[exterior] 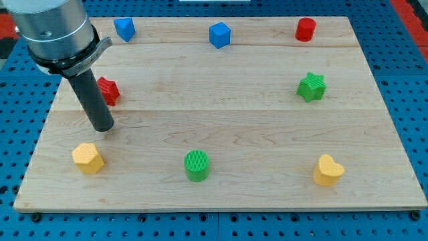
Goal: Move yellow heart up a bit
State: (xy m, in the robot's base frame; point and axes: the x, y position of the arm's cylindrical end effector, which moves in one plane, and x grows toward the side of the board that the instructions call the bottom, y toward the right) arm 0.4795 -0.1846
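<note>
The yellow heart (328, 170) lies near the board's bottom right corner. My tip (103, 128) rests on the board at the view's left, far from the heart. The tip is just below and left of a red star-like block (108, 90), which the rod partly hides, and above a yellow hexagon-like block (88, 158).
A green cylinder (196, 165) sits at the bottom middle. A green star (311, 87) is at the right, above the heart. A red cylinder (305, 29), a blue cube (219, 35) and a blue block (124, 28) line the top edge. The wooden board (241, 100) lies on a blue pegboard.
</note>
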